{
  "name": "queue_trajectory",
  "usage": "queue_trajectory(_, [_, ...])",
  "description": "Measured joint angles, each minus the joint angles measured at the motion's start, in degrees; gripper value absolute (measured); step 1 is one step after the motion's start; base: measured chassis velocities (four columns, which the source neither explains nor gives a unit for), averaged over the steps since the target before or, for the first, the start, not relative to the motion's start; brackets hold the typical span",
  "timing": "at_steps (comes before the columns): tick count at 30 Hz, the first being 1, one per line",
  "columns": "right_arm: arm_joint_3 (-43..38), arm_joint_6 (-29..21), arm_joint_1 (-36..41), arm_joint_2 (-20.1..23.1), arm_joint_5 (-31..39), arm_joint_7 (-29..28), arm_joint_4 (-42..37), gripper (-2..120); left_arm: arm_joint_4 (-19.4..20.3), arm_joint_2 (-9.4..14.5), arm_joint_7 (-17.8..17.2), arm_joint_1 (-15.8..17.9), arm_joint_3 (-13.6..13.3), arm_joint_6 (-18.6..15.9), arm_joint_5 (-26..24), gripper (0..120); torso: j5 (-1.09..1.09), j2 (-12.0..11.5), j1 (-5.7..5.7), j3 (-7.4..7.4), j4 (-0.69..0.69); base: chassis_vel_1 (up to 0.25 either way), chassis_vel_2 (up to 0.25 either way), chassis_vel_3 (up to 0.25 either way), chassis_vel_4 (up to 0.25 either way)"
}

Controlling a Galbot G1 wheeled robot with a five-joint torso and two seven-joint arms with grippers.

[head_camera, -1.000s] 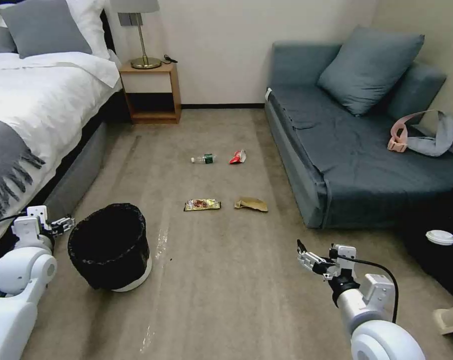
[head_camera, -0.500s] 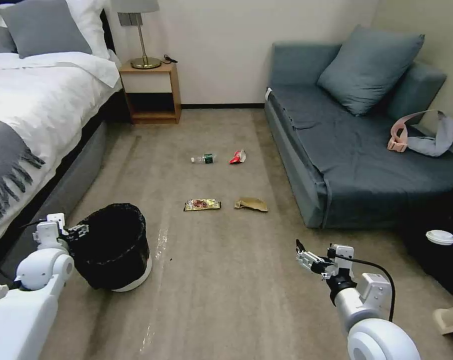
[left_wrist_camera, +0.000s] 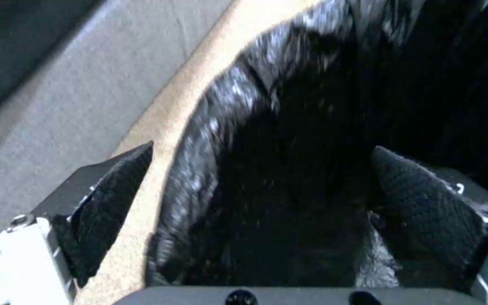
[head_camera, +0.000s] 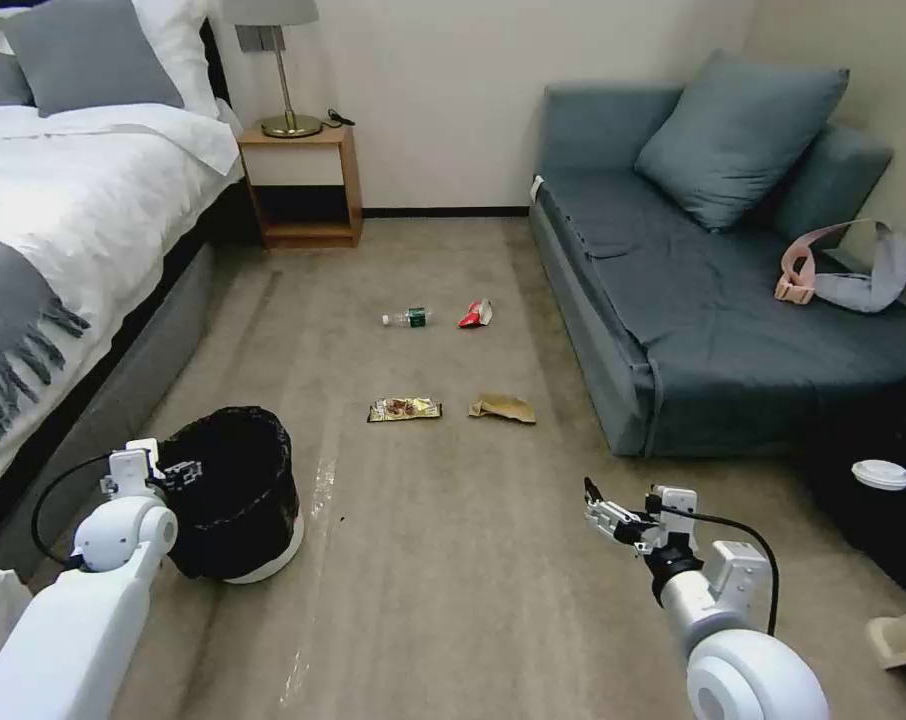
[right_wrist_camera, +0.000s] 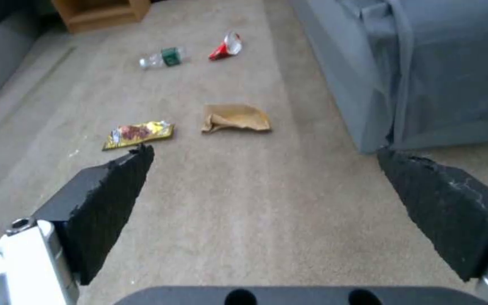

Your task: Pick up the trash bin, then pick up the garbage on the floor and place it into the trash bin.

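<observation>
Straddling crinkly black-lined round trash bin (head_camera: 235, 490) rim, left gripper (left_wrist_camera: 255, 203) jaws apart, right gripper (right_wrist_camera: 267, 203) jaws apart over short-pile carpet (head_camera: 453, 580).

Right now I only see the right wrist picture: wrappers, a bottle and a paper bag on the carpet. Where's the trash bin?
Observer: The trash bin stands on the robot's left, beside the bed.
Operator: Is the other pincer holding it?
Observer: Not yet. The left pincer is open, with the bin's bag-covered rim between its fingers.
Operator: Is the bin up in the air?
Observer: No, it rests on the carpet, its white base showing under the black bag.
</observation>
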State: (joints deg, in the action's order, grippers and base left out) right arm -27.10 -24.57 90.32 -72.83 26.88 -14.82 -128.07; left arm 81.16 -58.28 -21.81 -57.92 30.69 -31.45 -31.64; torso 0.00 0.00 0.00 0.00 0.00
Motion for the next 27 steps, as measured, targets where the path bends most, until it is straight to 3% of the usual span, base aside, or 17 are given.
queue_trajectory(10, [0.47,-0.27,-1.46,0.73,0.11,0.03,1.21,100,-2.79,-0.76,-1.26,2.22,-0.74,-2.01,0.18,94,0.07,0.01,0.00,-0.01,0.02,0.000,0.000,0.000,0.000])
queue_trajectory(16, [1.10,-0.84,-2.57,1.05,0.41,0.03,2.04,100,-2.97,-0.91,-1.24,2.26,-0.91,-2.64,0.54,68,0.06,0.02,0.00,-0.02,0.03,0.000,0.000,0.000,0.000])
queue_trajectory(20, [1.42,-1.11,-3.05,1.10,0.49,0.02,2.21,100,-2.57,-0.90,-0.95,1.84,-0.84,-2.64,0.73,57,0.05,0.02,0.00,-0.02,0.03,0.000,0.000,0.000,0.000])
queue_trajectory(27, [2.26,-2.37,-4.44,1.41,1.24,-0.07,2.28,100,0.52,-0.33,0.55,-0.75,0.72,-2.41,0.63,32,-0.02,0.01,0.00,0.00,-0.01,0.000,0.000,0.000,0.000])
